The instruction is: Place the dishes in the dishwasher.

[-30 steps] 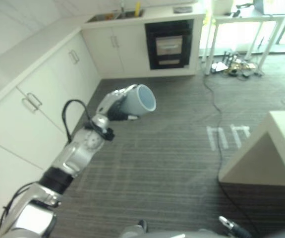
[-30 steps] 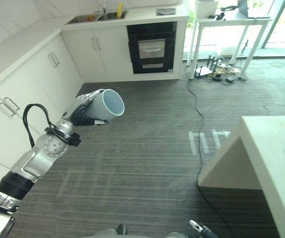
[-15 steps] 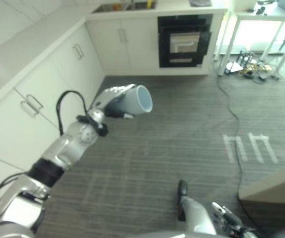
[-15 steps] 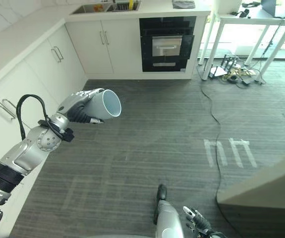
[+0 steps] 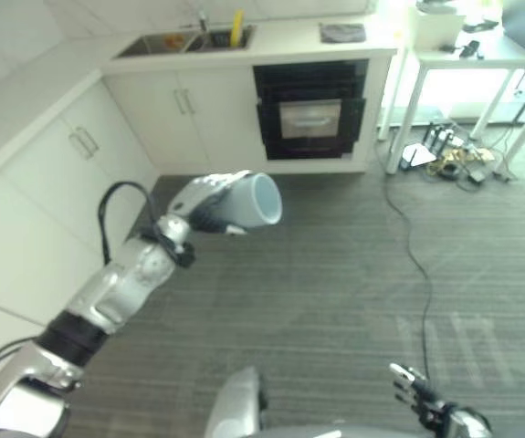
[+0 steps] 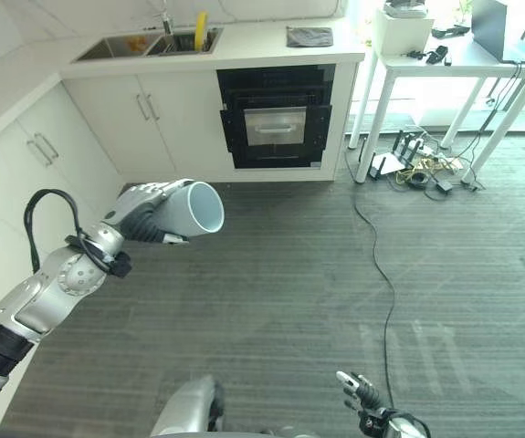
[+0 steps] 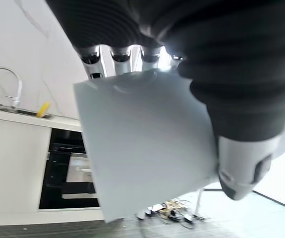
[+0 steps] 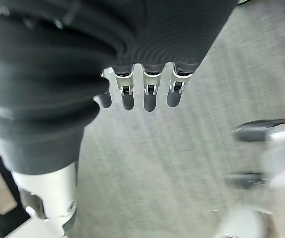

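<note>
Left eye view: left robot hand (image 5: pixel 200 200) grips a raised cup (image 5: pixel 249 200); right robot hand (image 5: pixel 422 396) hangs relaxed

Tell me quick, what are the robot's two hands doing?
Left hand: shut on the grey cup, held out over the floor.
Right hand: open, fingers relaxed, holding nothing.

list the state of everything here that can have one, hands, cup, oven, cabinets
left hand: shut on the cup, held out above the floor
cup: on its side in the left hand, mouth facing away from the arm, looks empty
right hand: open, fingers relaxed, holding nothing, low by the floor
oven: door open
cabinet doors: closed
</note>
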You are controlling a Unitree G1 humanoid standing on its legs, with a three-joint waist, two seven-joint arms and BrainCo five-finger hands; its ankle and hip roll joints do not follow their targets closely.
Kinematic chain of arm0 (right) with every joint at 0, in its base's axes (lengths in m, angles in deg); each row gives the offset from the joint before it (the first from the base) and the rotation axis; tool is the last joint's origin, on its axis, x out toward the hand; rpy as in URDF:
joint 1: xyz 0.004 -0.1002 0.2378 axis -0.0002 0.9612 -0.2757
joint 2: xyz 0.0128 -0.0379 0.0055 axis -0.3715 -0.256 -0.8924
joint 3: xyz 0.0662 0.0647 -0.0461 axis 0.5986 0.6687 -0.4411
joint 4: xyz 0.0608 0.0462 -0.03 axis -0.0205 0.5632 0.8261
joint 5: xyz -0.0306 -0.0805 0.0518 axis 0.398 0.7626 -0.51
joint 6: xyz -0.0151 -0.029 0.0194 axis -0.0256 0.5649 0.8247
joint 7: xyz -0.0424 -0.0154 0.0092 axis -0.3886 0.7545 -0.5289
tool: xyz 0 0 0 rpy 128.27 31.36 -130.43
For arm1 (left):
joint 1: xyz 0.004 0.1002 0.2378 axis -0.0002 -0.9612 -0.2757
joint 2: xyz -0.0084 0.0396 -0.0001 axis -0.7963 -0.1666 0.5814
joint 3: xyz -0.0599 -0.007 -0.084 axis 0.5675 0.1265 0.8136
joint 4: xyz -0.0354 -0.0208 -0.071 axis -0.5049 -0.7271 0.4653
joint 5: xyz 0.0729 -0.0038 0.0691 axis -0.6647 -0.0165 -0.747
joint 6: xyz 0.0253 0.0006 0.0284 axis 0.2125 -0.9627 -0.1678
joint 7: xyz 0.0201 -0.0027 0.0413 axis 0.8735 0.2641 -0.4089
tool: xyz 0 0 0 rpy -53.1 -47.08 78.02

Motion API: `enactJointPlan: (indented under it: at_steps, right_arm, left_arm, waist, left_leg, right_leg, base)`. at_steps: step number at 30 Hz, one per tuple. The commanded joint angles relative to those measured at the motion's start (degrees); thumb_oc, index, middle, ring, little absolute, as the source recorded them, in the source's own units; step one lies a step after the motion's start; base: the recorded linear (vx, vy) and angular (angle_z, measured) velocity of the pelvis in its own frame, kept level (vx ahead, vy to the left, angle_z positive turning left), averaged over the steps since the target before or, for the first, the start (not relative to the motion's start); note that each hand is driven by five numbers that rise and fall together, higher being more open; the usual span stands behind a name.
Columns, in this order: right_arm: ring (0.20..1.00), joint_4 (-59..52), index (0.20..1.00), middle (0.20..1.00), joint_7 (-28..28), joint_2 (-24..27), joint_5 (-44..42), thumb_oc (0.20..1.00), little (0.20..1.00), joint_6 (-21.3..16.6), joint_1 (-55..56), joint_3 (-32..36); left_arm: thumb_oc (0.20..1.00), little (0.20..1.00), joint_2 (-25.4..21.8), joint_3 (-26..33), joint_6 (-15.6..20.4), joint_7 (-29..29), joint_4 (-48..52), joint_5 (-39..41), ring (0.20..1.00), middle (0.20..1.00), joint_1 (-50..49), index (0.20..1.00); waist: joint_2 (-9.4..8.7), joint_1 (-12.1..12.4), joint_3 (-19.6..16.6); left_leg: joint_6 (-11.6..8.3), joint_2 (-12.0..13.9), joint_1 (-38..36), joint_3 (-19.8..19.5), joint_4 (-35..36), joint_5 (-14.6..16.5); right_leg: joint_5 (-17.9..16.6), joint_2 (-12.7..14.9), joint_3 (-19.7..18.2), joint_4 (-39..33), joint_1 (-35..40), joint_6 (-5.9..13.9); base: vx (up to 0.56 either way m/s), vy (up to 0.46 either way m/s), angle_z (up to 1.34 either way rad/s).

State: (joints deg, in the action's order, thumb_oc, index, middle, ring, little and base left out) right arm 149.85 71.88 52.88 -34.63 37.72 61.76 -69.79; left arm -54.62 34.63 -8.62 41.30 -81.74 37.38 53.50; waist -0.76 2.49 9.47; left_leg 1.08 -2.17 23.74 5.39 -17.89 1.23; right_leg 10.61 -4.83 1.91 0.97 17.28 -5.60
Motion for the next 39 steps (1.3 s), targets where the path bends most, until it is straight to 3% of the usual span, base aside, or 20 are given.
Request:
enactJointPlan:
  at_steps: [1, 3, 7, 10, 12, 13, 14, 17, 19, 21, 22, 24, 27, 29, 31, 34, 37, 39]
  right_arm:
    - [1.000, -0.9, 1.000, 1.000, -0.7, 0.2, -1.4, 1.000, 1.000, -1.3, 0.6, -0.8]
    - [1.000, -0.4, 1.000, 1.000, -0.8, 0.2, -0.7, 1.000, 1.000, -1.4, 0.7, -0.7]
    - [1.000, -0.9, 1.000, 1.000, -4.3, -0.7, 1.7, 1.000, 1.000, 0.5, 1.9, -1.0]
    - [1.000, -1.4, 1.000, 1.000, -6.6, -1.7, 2.9, 1.000, 1.000, -0.8, 4.1, -1.3]
    - [1.000, -2.1, 1.000, 1.000, -7.5, -2.0, 1.1, 1.000, 1.000, -0.3, 5.2, -1.0]
    - [1.000, -2.1, 1.000, 1.000, -7.4, -2.2, 1.6, 1.000, 1.000, -0.4, 5.5, -0.9]
    - [1.000, -2.3, 1.000, 1.000, -7.3, -2.3, 2.3, 1.000, 1.000, -0.6, 5.5, -1.0]
    - [1.000, -2.8, 1.000, 1.000, -7.5, -2.1, 3.2, 1.000, 1.000, -1.0, 5.7, -0.9]
    - [1.000, -2.8, 1.000, 1.000, -7.0, -1.3, 2.0, 1.000, 1.000, -0.5, 5.5, -0.4]
    - [1.000, -1.9, 1.000, 1.000, -5.9, -0.6, 2.3, 1.000, 1.000, -0.5, 4.7, 0.3]
    - [1.000, -1.7, 1.000, 1.000, -5.6, -0.6, 2.5, 1.000, 1.000, -0.4, 4.6, 0.7]
    - [1.000, -1.6, 1.000, 1.000, -5.2, -0.5, 2.1, 1.000, 1.000, 0.1, 4.4, 0.5]
    - [1.000, -1.4, 1.000, 1.000, -5.3, -0.5, 3.2, 1.000, 1.000, 0.6, 4.6, -0.4]
    - [1.000, -1.5, 1.000, 1.000, -5.8, 0.3, 3.5, 1.000, 1.000, 0.6, 4.9, -0.5]
    - [1.000, -1.6, 1.000, 1.000, -6.1, 1.3, 1.6, 1.000, 1.000, 0.8, 4.9, -0.1]
    - [1.000, -1.2, 1.000, 1.000, -5.4, 2.3, 1.9, 1.000, 1.000, 0.4, 4.6, 2.0]
    - [1.000, -0.3, 1.000, 1.000, -5.3, 3.2, 1.4, 1.000, 1.000, 0.5, 4.9, 3.7]
    - [1.000, 0.2, 1.000, 1.000, -5.4, 3.1, 1.4, 1.000, 1.000, -0.1, 5.5, 4.4]
  left_arm:
    - [0.200, 0.200, -0.3, 4.4, 3.8, -0.6, 5.3, -4.3, 0.200, 0.200, 2.0, 0.200]
    - [0.200, 0.200, -0.4, 4.5, 4.6, -0.1, 5.2, -5.1, 0.200, 0.200, 1.4, 0.200]
    - [0.200, 0.200, -2.0, 3.7, 5.4, 0.9, 3.4, -5.0, 0.200, 0.200, 2.8, 0.200]
    - [0.200, 0.200, -3.5, 1.2, 8.2, 1.0, 1.2, -5.6, 0.200, 0.200, 5.4, 0.200]
    - [0.200, 0.200, -5.3, -1.2, 7.9, 0.9, 0.0, -4.8, 0.200, 0.200, 7.9, 0.200]
    - [0.200, 0.200, -6.4, -2.4, 7.2, 0.5, -0.7, -3.4, 0.200, 0.200, 9.0, 0.200]
    - [0.200, 0.200, -6.9, -3.0, 6.5, 0.1, -0.9, -2.7, 0.200, 0.200, 9.6, 0.200]
    - [0.200, 0.200, -7.6, -3.8, 4.7, -0.3, -0.3, -1.4, 0.200, 0.200, 10.9, 0.200]
    - [0.200, 0.200, -7.5, -4.0, 3.0, 0.3, 0.4, -1.1, 0.200, 0.200, 12.1, 0.200]
    - [0.200, 0.200, -7.7, -4.7, 1.7, -0.1, 0.7, -0.2, 0.200, 0.200, 13.4, 0.200]
    - [0.200, 0.200, -7.8, -4.6, 1.8, 0.0, 0.8, -0.2, 0.200, 0.200, 13.3, 0.200]
    - [0.200, 0.200, -7.6, -3.6, 0.7, 0.5, 2.2, -0.9, 0.200, 0.200, 12.0, 0.200]
    - [0.200, 0.200, -6.8, -2.6, -0.4, 1.0, 3.7, -1.6, 0.200, 0.200, 10.5, 0.200]
    - [0.200, 0.200, -5.9, -2.4, -0.9, 1.4, 4.9, -1.8, 0.200, 0.200, 9.9, 0.200]
    - [0.200, 0.200, -5.6, -2.3, -0.3, 2.1, 5.2, -1.3, 0.200, 0.200, 10.3, 0.200]
    - [0.200, 0.200, -3.6, -1.2, 0.3, 2.6, 5.9, -2.4, 0.200, 0.200, 9.6, 0.200]
    - [0.200, 0.200, -2.0, -1.5, 0.4, 2.7, 5.6, -2.8, 0.200, 0.200, 10.6, 0.200]
    - [0.200, 0.200, -1.7, -1.9, 1.5, 3.2, 5.4, -2.6, 0.200, 0.200, 11.4, 0.200]
  waist:
    - [2.54, 2.0, 0.9]
    - [2.60, 2.6, 0.8]
    - [2.48, 2.3, -1.0]
    - [2.78, 1.2, -1.3]
    - [3.00, 0.3, -1.5]
    - [3.19, -0.1, -1.6]
    - [3.39, -0.4, -1.4]
    - [3.67, -2.2, -0.3]
    - [3.32, -3.2, 0.7]
    - [2.36, -4.6, 1.6]
    - [2.38, -4.9, 1.5]
    - [2.42, -4.4, 0.9]
    - [2.05, -4.3, -0.7]
    - [1.60, -4.0, -0.6]
    - [1.38, -3.5, 0.4]
    - [2.28, -3.6, 0.8]
    - [3.57, -3.6, 0.2]
    - [3.90, -3.7, 0.0]
  left_leg:
    - [-3.79, 2.2, -10.6, -6.0, 13.0, -11.3]
    - [-4.31, 2.2, -9.2, -5.3, 14.4, -12.5]
    - [-0.90, 0.6, -13.1, -2.3, 12.2, -6.4]
    - [2.10, -0.8, -17.1, -1.4, 13.1, -4.1]
    - [3.79, -1.6, -19.3, -1.0, 13.7, -2.6]
    - [4.31, -1.8, -21.0, -0.6, 14.2, -1.9]
    - [4.50, -1.8, -22.1, -0.3, 14.6, -1.4]
    - [4.65, -2.3, -26.0, -1.3, 16.0, -0.3]
    - [4.46, -2.3, -28.5, -2.4, 17.0, 1.0]
    - [4.81, -3.1, -31.3, -4.1, 16.9, 4.4]
    - [4.78, -2.8, -32.2, -4.8, 17.1, 5.0]
    - [4.01, -1.7, -32.7, -4.8, 17.6, 4.5]
    - [2.73, -0.6, -32.3, -3.1, 14.8, 5.7]
    - [1.89, -0.9, -29.5, -1.8, 7.0, 6.8]
    - [0.17, 1.1, -24.4, -0.6, -0.7, 3.9]
    - [-2.40, 5.8, -24.4, 0.6, 6.1, 0.5]
    - [-6.52, 12.2, -25.3, -0.5, 19.3, -7.4]
    - [-7.04, 12.9, -25.3, -0.1, 20.7, -8.2]
  right_leg:
    - [-6.8, 2.8, -2.8, 1.8, -6.1, 6.65]
    - [-5.9, 3.5, -3.3, 1.3, -4.1, 7.05]
    - [-2.0, 6.4, -1.1, 5.5, -3.2, 8.90]
    - [-5.0, 8.3, 2.6, 17.7, -7.5, 10.95]
    - [-8.6, 9.2, 4.5, 28.3, -10.6, 12.84]
    - [-10.8, 10.5, 5.4, 31.7, -13.5, 13.36]
    - [-10.9, 10.8, 5.7, 32.3, -15.6, 13.26]
    - [-10.8, 9.1, 5.2, 27.9, -20.9, 12.66]
    - [-12.4, 9.7, 5.0, 20.1, -22.7, 12.64]
    - [-18.3, 10.5, 2.3, 12.0, -25.8, 14.29]
    - [-18.0, 9.9, 1.3, 11.3, -26.2, 14.35]
    - [-14.6, 9.0, 2.4, 8.7, -23.7, 13.25]
    - [-13.1, 8.2, 3.3, 5.3, -20.2, 11.79]
    - [-12.0, 8.2, 3.5, 5.2, -18.5, 10.70]
    - [-11.1, 8.3, 4.4, 5.2, -16.9, 9.46]
    - [-9.5, 8.7, 6.7, 5.2, -15.4, 9.32]
    - [-7.8, 10.6, 7.4, 4.2, -13.4, 9.94]
    - [-7.6, 12.1, 7.8, 4.1, -12.7, 10.65]
  base:
    - [0.65, 0.245, -1.24]
    - [0.54, 0.240, -1.29]
    - [0.48, 0.301, -0.65]
    - [0.41, 0.301, -0.73]
    - [0.30, 0.233, 0.35]
    - [0.25, 0.176, 0.49]
    - [0.22, 0.126, 0.41]
    - [0.16, 0.003, 0.11]
    - [0.17, -0.135, 0.45]
    - [0.24, -0.217, 0.78]
    - [0.24, -0.228, 0.56]
    - [0.19, -0.260, 0.52]
    - [0.18, -0.266, 0.47]
    - [0.09, -0.152, 0.24]
    - [0.02, -0.058, 0.17]
    - [0.06, 0.192, 0.33]
    - [0.17, 0.483, 0.22]
    - [0.18, 0.498, 0.27]
